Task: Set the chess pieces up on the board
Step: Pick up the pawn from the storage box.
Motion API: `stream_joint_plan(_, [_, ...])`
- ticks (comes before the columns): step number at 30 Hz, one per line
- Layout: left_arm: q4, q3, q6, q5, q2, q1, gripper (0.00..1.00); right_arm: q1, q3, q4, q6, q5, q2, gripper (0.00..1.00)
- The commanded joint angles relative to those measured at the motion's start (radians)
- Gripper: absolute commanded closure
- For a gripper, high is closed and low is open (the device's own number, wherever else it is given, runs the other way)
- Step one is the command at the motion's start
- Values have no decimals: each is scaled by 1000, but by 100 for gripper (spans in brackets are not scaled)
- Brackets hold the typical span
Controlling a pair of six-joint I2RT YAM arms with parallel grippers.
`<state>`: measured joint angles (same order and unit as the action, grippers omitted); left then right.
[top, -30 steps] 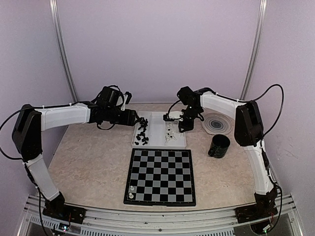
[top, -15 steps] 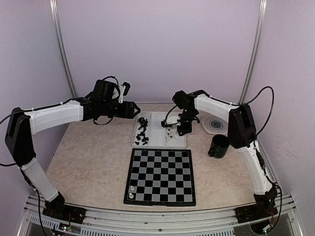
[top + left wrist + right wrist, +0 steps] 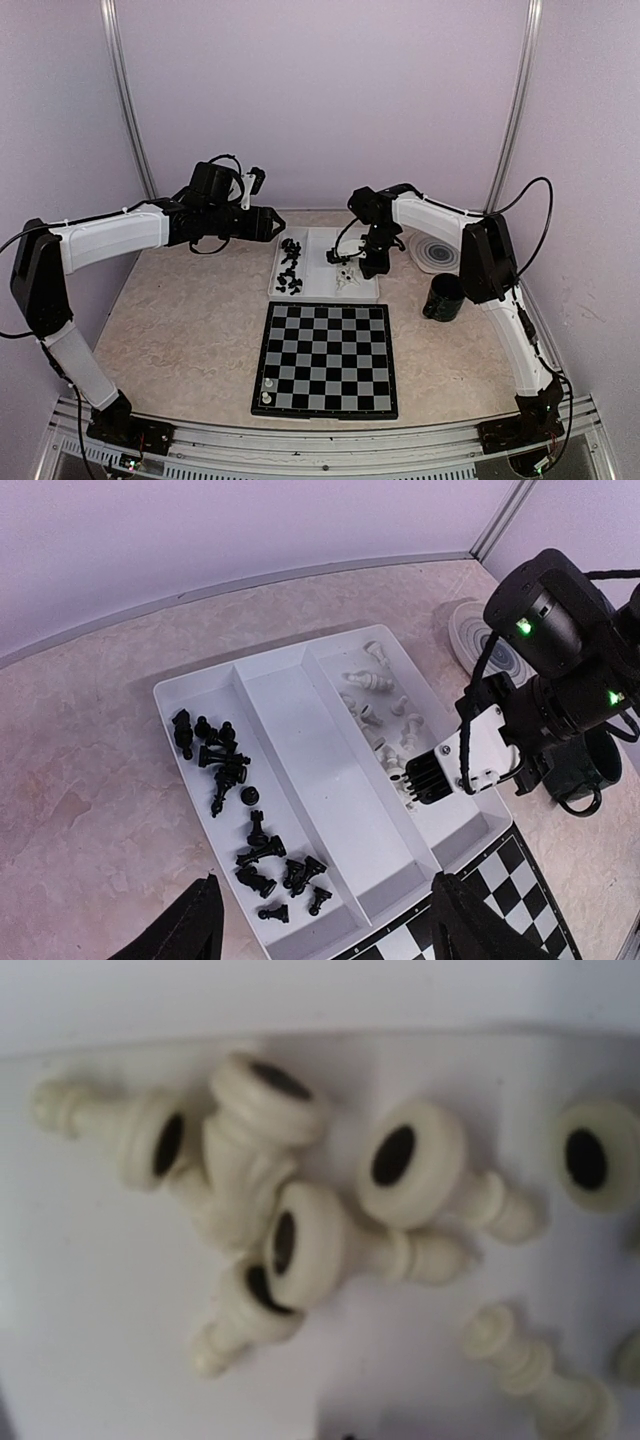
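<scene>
Broadly, filling the floor of the top view: a marbled beige table (image 3: 180,320). Bolted near its bottom corners, the left arm (image 3: 110,238) and the right arm (image 3: 440,212), both bent inward toward the upper middle of the frame. Lower centre, flat on the table: the board (image 3: 325,358), black and pale grey checks inside a thin dark border. Just above its top edge, a white tray (image 3: 318,248) of three long compartments. Right of the tray, a round disc (image 3: 440,252) with dark rings; below that, a black mug (image 3: 445,297), just off the board's upper right corner. Raised near the tray's upper left corner, the left gripper (image 3: 272,225), released, fingers (image 3: 200,930) spread wide at the bottom edge of the left wrist view. Down in the tray's right compartment, the right gripper (image 3: 372,264), clenched tight; no telling whether pinching a piece or nothing. Heaped in the left compartment, the black chess pieces (image 3: 290,265), most tipped over. Scattered in the right compartment, the white chess pieces (image 3: 300,1240), lying on their sides, dark round undersides turned toward the right wrist camera. Standing at the board's lower left corner, two white pieces (image 3: 267,388), one just above the other in the frame.
</scene>
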<state>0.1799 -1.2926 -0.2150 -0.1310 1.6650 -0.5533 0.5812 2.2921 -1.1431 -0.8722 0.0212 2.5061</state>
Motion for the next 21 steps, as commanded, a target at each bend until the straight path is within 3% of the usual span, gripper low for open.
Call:
stream_joint_plan(1, [3,-11,24,3,-27,-8,30,22,33,-44,-5,26,-53,100])
stream_joint_plan(15, [-6,-7,17,1,-19,44,30,195,-60,-55,2,145,-280,100])
stream_joint_plan(21, [-10,-1,14,14,-32,75,30,331,-255,63,-19,241,-369,100])
